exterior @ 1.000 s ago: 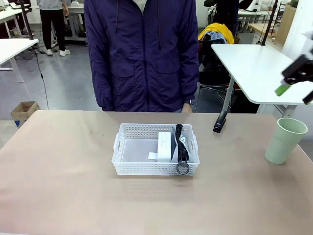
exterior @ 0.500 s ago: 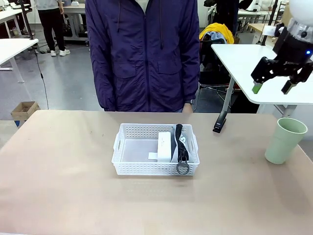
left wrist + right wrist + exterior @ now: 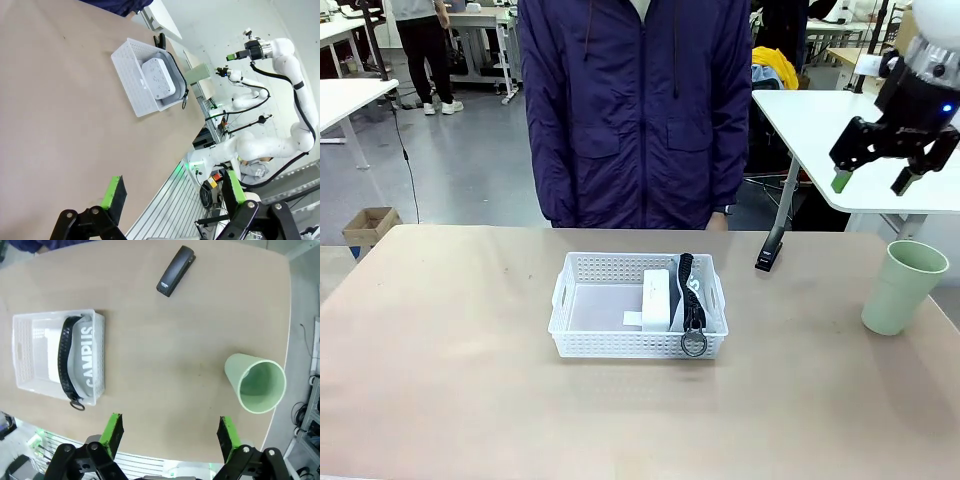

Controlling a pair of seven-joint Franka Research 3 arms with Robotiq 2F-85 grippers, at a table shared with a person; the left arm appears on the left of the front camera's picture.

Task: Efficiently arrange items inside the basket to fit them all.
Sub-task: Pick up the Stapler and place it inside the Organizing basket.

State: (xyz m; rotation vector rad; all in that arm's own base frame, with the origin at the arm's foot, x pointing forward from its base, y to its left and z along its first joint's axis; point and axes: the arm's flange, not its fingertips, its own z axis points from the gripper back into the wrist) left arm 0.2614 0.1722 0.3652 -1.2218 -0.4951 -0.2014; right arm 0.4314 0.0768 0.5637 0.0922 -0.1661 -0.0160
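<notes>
The white lattice basket [image 3: 620, 345] sits mid-table. Inside it, toward its right end, a white box [image 3: 657, 298] stands on edge, and a grey "CAMPUS" pouch [image 3: 691, 292] with a black strap and ring leans beside it. A black stapler [image 3: 771, 252] lies on the table behind and to the right of the basket. A pale green cup [image 3: 903, 287] stands upright at the far right. My right gripper [image 3: 872, 182] hangs open and empty high above the table's right side, above the cup [image 3: 256, 382] and stapler [image 3: 176, 270]. My left gripper [image 3: 174, 192] is open and empty, far from the basket [image 3: 131, 75].
A person in a dark blue jacket [image 3: 640, 110] stands at the far edge behind the basket, one hand partly in sight. The brown tabletop [image 3: 450, 340] is bare left of and in front of the basket. A white table [image 3: 840, 130] stands behind on the right.
My right gripper swung in from the picture's right edge to the upper right and has stayed there since. The person shifted slightly to the right.
</notes>
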